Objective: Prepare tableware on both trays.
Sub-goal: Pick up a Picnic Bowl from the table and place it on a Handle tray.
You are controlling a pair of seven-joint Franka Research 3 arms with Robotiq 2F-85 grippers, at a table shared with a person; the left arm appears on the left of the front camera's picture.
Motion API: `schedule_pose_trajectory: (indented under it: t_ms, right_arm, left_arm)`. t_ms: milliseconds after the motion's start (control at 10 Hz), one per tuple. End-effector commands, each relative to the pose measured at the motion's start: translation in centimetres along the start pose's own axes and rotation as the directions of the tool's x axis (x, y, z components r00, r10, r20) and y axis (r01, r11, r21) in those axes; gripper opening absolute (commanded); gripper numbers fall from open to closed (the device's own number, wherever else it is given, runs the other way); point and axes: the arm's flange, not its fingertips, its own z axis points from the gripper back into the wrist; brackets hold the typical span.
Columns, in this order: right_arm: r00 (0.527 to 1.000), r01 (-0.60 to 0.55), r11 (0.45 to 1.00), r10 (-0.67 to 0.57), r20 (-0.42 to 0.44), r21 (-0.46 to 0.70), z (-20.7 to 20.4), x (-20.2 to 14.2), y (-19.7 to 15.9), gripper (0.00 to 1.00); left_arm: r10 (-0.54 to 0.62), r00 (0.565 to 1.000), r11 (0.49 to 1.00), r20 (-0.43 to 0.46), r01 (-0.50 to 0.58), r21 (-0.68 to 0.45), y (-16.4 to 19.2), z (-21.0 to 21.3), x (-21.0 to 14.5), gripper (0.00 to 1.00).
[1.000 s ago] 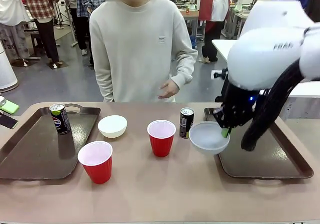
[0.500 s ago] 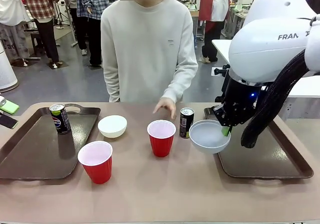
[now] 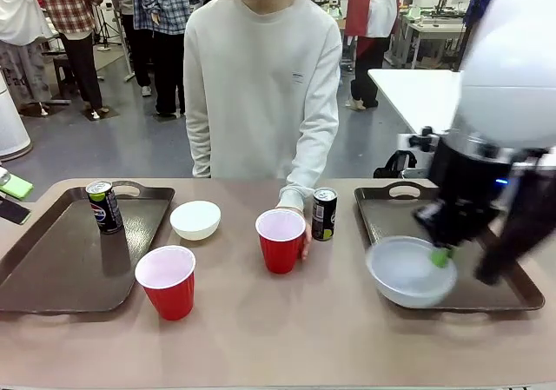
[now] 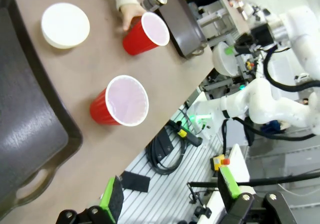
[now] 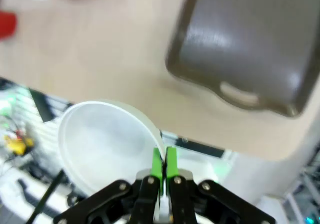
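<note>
**Right gripper [image 3: 443, 253] pinches the rim of a small round white bowl [image 3: 404, 277] at the right dark brown rectangular tray [image 3: 387, 221].**
Contact between the bowl and the tray cannot be told, because motion blur obscures the right gripper. Left gripper [image 4: 170, 191] stands wide apart and empty. A red plastic cup [image 3: 281, 241] partly hides the person's hand [image 3: 305, 241].

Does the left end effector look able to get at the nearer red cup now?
Probably yes: the left end effector is open and empty, and the nearer red cup stands alone on bare table.

Reaches in from the right, white arm angled downward, with the right hand [image 3: 441, 256] pinched tight on the rim of a white bowl [image 3: 402, 274]. Holds the left hand [image 4: 169, 190] aloft, fingers spread wide, gripping nothing.
</note>
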Motion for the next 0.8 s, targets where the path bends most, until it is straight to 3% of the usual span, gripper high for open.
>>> schedule_pose_trajectory:
  t_ms: [0,500,700]
  right_arm:
    - [0.999,0.027,1.000,-0.027,0.042,-0.014,1.1,-3.8,-1.6,0.04]
    - [0.998,0.050,0.999,-0.050,0.025,0.002,0.1,-3.4,-2.7,0.04]
    - [0.997,0.056,0.998,-0.056,0.044,-0.006,1.9,-3.8,-2.0,0.04]
  left_arm:
    - [0.000,1.000,1.000,-0.001,0.000,0.001,0.0,-0.1,0.0,1.00]
    - [0.000,1.000,1.000,-0.001,0.000,0.001,0.0,-0.1,0.0,1.00]
    - [0.000,1.000,1.000,-0.001,0.000,0.001,0.0,-0.1,0.0,1.00]
